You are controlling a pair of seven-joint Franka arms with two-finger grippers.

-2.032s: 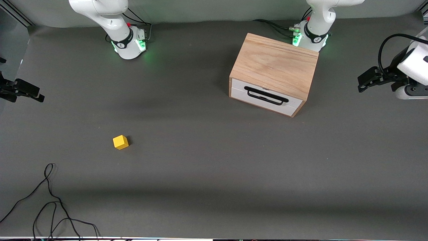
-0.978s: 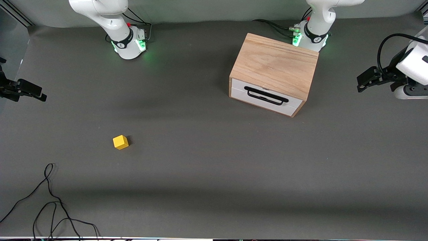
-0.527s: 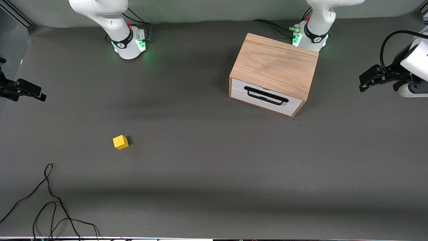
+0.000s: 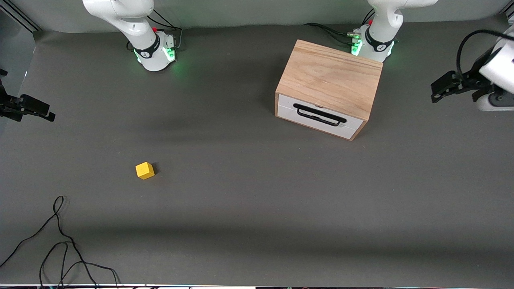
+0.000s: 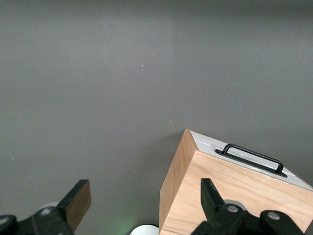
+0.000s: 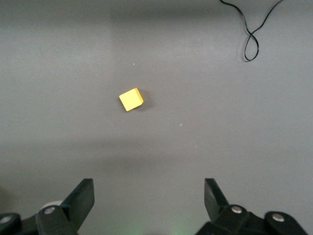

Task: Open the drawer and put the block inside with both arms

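The light wooden box (image 4: 329,74) stands near the left arm's base. Its drawer (image 4: 321,119) is shut, white front and black bar handle (image 4: 319,114) facing the front camera. The yellow block (image 4: 145,170) lies on the mat toward the right arm's end, nearer the front camera than the box. My left gripper (image 4: 441,89) hangs open and empty over the left arm's end of the table, beside the box. Its wrist view (image 5: 144,200) shows the box (image 5: 234,188) and handle (image 5: 252,157). My right gripper (image 4: 32,110) hangs open and empty over the right arm's end. Its wrist view (image 6: 149,198) shows the block (image 6: 131,99).
A loose black cable (image 4: 60,241) lies on the grey mat (image 4: 257,200) at the corner nearest the front camera at the right arm's end; it also shows in the right wrist view (image 6: 252,34). The arm bases (image 4: 154,52) stand along the table's edge by the robots.
The left gripper has shifted a little upward in the front view. The right gripper has edged slightly inward. The block and the box have not moved.
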